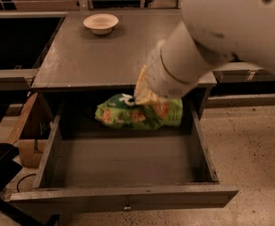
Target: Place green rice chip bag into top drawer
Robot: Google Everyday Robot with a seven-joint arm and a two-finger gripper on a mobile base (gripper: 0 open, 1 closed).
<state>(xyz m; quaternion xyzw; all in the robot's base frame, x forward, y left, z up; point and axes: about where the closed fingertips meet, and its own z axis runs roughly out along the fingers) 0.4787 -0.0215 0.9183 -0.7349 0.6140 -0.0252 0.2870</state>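
The green rice chip bag (140,114) hangs over the back part of the open top drawer (123,197), just below the cabinet's top edge. My gripper (144,97) holds the bag by its upper edge, at the end of my white arm that reaches down from the upper right. The arm hides part of the bag's right side. The drawer is pulled far out, with a small round knob (126,207) at its front centre. Its grey floor is bare in front of the bag.
A small cream bowl (100,23) stands at the back left of the grey cabinet top (81,55). A cardboard box (29,135) sits on the floor to the left of the drawer. Dark bins flank the cabinet.
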